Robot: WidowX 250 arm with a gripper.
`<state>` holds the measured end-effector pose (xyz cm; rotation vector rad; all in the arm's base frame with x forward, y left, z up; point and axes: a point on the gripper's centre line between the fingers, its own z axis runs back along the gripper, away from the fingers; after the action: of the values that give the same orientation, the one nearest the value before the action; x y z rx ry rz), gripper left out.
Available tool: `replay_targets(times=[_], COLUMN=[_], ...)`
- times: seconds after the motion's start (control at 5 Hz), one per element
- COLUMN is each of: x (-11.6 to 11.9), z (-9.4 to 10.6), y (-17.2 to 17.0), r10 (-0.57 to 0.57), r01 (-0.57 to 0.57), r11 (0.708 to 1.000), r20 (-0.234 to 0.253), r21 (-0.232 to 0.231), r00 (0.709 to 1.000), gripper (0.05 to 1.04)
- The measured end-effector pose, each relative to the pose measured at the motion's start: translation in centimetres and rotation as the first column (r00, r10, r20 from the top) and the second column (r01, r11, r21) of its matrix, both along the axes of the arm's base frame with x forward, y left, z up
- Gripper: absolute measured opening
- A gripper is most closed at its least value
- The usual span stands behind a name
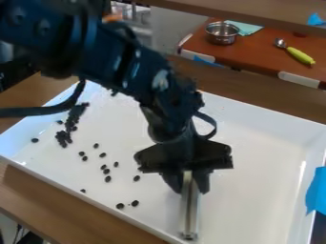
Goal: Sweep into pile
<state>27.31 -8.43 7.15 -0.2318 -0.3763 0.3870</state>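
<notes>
The black gripper [187, 183] hangs over the right-centre of the white tray, shut on the top of an upright, pale sweeping tool [189, 209]. The tool's lower end is low over the tray floor near the front edge. Small dark beans [107, 171] lie scattered to the left of the gripper, with a few near the front wall. A denser heap of beans [71, 121] sits at the tray's upper left, partly strung out in a line. Whether the tool touches the tray floor, I cannot tell.
The white tray [261, 183] has raised walls and stands on a wooden table. Blue tape [316, 190] is on its right wall. Behind, a brown surface holds a metal pot [222, 33], a turquoise cloth [247, 27] and a spoon with a yellow-green handle [300, 55].
</notes>
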Motion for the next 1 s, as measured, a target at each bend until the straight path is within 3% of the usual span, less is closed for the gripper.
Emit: replay_targets(times=[0.2, 0.8, 1.0], x=[-0.4, -2.7, -2.6], z=[-0.7, -0.2, -0.8], y=[2.0, 8.2, 9.3], r10=[-0.013, -0.092, -0.100], r01=[0.013, 0.092, 0.099], r11=[1.000, 0.996, 0.994], r20=[-0.010, 0.011, 0.013], r21=[0.009, 0.004, 0.048], r00=[1.000, 0.996, 0.995], gripper=[0.371, 0.370, 0.371])
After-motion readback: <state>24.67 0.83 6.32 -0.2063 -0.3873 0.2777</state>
